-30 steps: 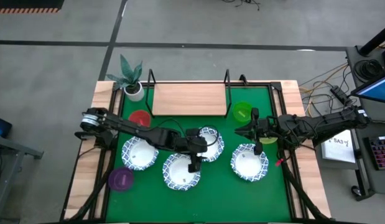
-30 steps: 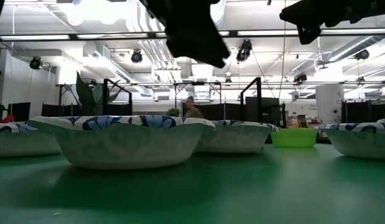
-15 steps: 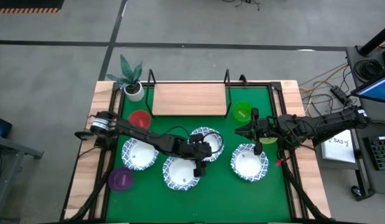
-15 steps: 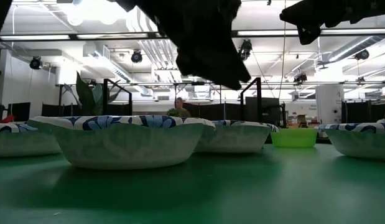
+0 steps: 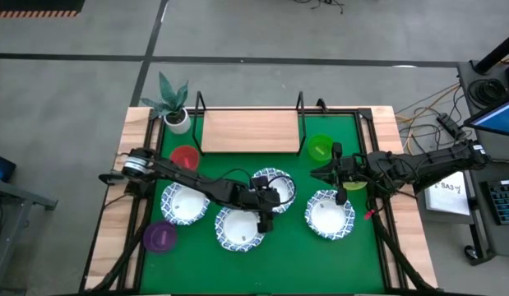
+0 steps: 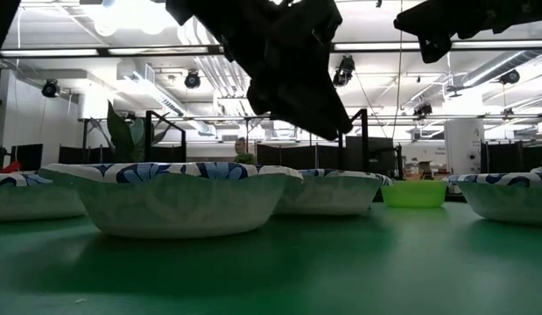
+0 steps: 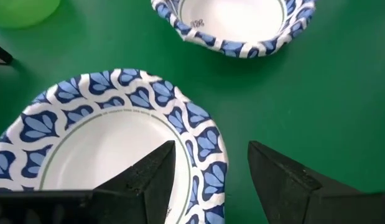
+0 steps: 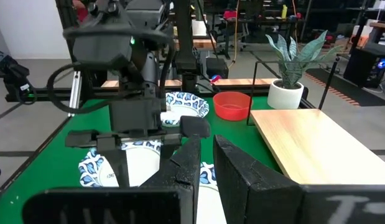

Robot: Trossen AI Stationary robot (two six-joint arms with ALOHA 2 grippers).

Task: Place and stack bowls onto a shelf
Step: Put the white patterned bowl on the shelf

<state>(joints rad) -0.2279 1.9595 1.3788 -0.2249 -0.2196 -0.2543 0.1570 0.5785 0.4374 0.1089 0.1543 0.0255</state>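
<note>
The shelf point(image 5: 250, 131) sits at the far edge of the green mat point(image 5: 287, 255) and its wood board has no bowl on it yet, so the task is at the start. Four blue-patterned bowls lie in front of the shelf; the one nearest it, the centre bowl point(image 5: 276, 186), is the target now. Compared w/ a second ago the left gripper point(image 5: 265, 215) has moved mostly down, close to the centre bowl; in the left wrist view its fingers are apart and one on each side of that bowl's rim point(image 7: 204, 149), not yet closed. I judge that a grasp is about to happen. The right gripper point(image 5: 322, 173) waits beside the green bowl point(image 5: 320, 148), to the right of the shelf, w/ fingers almost together and holding nothing. The red bowl point(image 5: 185, 156) is left of the shelf front, and the purple bowl point(image 5: 160, 237) is far from it. Tiny print inside one bowl is not readable; no brand seen.
</note>
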